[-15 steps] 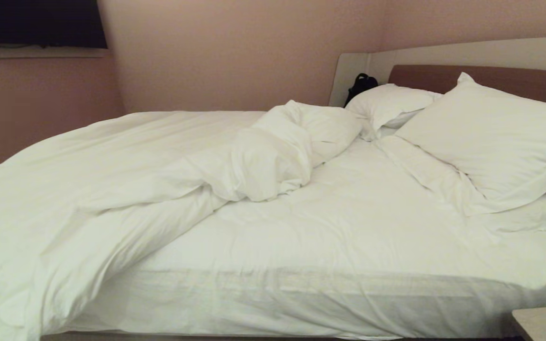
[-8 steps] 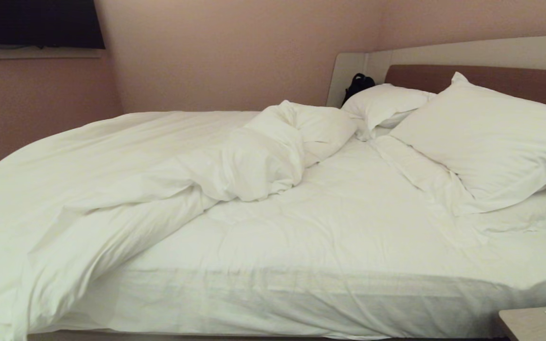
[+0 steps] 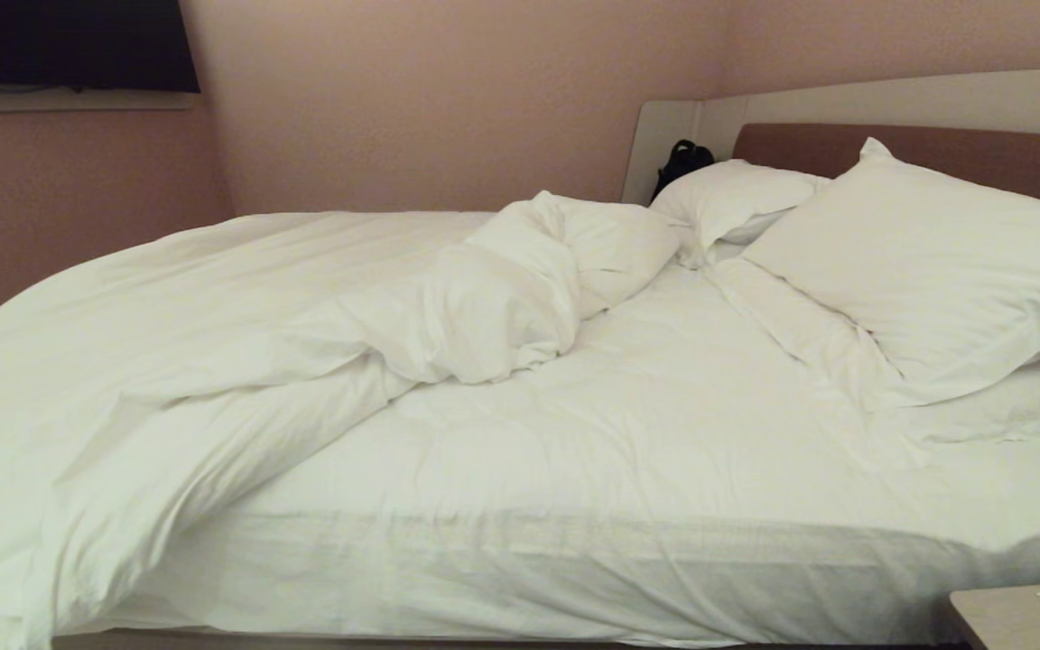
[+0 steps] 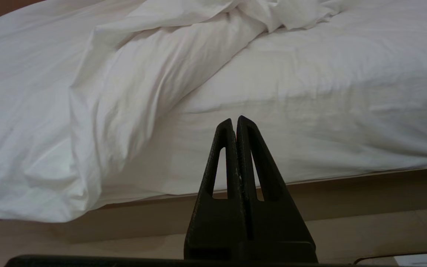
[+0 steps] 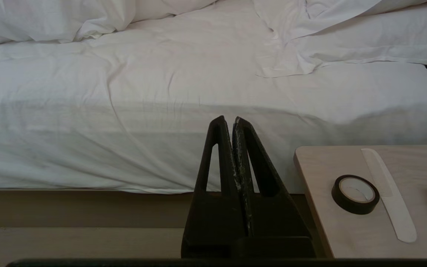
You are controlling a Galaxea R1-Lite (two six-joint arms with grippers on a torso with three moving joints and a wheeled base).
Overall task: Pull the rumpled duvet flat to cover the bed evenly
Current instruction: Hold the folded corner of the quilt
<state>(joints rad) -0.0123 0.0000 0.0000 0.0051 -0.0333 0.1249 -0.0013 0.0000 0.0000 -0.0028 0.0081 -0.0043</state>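
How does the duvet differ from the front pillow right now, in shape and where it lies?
The duvet is bunched into a twisted ridge and spills over the bed's left side; the front pillow is smooth, plump and leans at the headboard end. The duvet spans most of the bed's left half; the pillow fills only one corner. Both are plain white.

1. We see the bed, its sheeted mattress bare on the near right.
2. The duvet lies bunched over its left half.
3. Pillows rest at the headboard.
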